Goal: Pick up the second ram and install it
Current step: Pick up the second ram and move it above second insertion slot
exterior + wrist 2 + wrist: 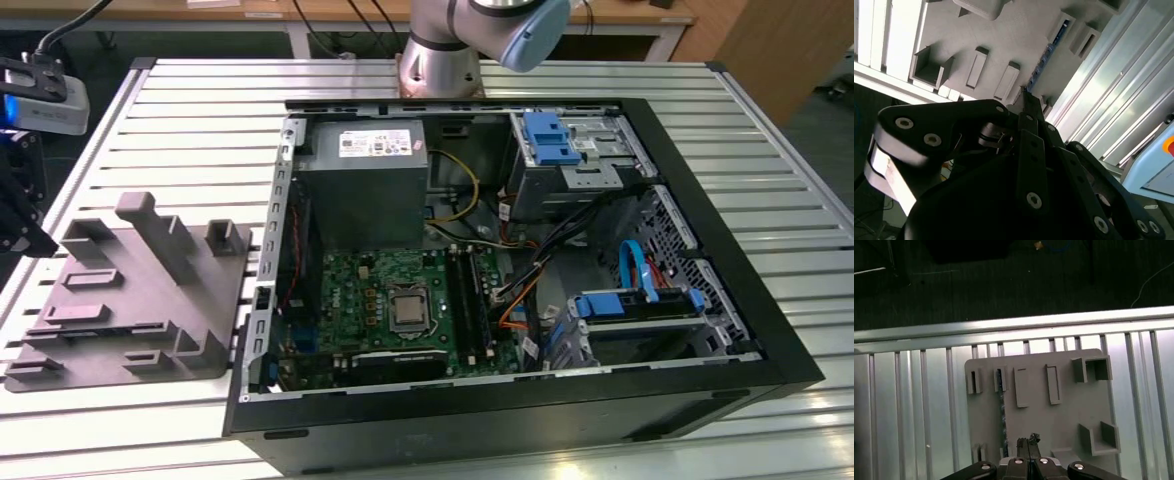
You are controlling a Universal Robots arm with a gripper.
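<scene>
Tool [1029, 441] hangs above the grey fixture [1064, 425] that sits on the slatted tabletop [914, 405]. It is narrow, and in both wrist views the tips look pressed together with nothing between them that I can make out. The ram [1002, 410] is not in hand. It stands on edge in a long slot of the fixture and reads as a thin dark line in the first wrist view. In the second wrist view it is a blue-green stick [1048, 47] with small chips. The ram lies just beside the tool tips, off to one finger's side rather than under them. Its long axis runs away from the tips, square to the line the fingers open along, so its flat faces already look towards the pads. The fixture [147, 300] is on the exterior view's left, well apart from the memory slots [465, 290] inside the open case [694, 385].
</scene>
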